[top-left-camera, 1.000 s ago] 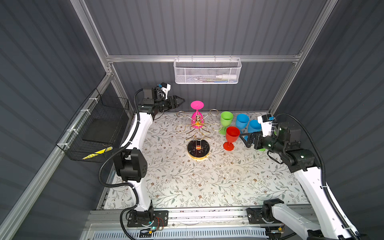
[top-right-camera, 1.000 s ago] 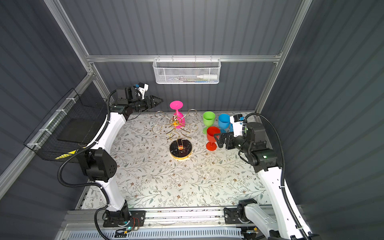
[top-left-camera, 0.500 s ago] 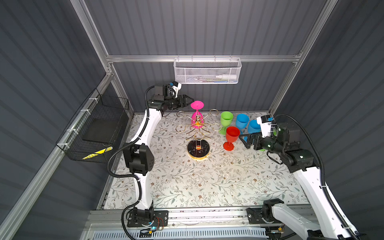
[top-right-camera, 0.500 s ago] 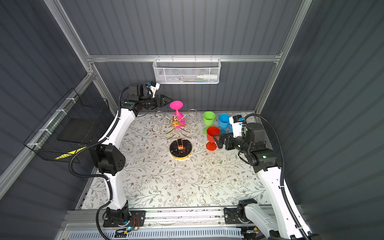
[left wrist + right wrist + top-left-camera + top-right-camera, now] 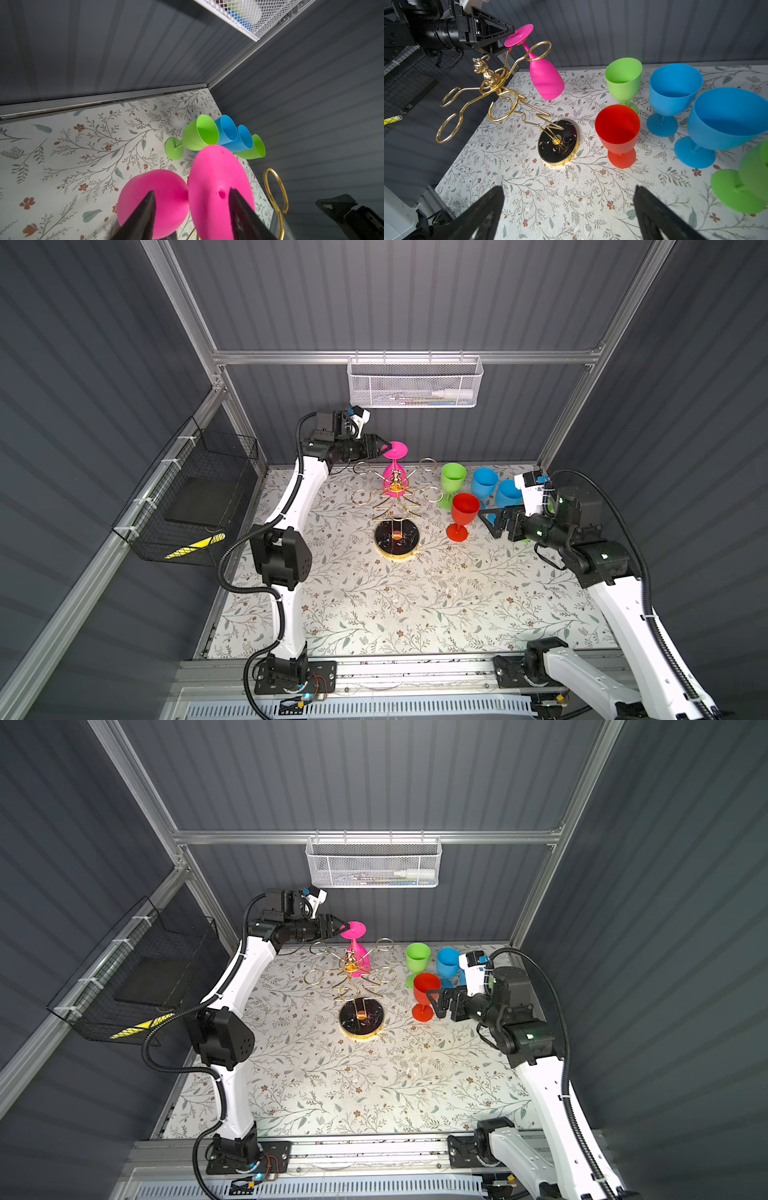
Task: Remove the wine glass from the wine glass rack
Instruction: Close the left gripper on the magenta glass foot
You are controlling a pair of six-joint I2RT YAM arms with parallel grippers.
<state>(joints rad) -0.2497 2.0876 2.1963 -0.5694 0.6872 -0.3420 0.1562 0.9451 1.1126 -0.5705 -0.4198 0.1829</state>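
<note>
Magenta plastic wine glass (image 5: 394, 467), inverted on gold wire rack (image 5: 397, 537) with round black base, upper centre: grasp step; left gripper (image 5: 384, 448) half-open at its foot, unclamped; right gripper (image 5: 484, 518) wide, empty; next, probably: close, slide out.

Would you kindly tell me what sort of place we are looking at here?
Most likely a robot test cell, not a home: grey panelled walls on an aluminium frame, a left arm and right arm bolted to a front rail, and a wire rack and coloured goblets as props.
</note>
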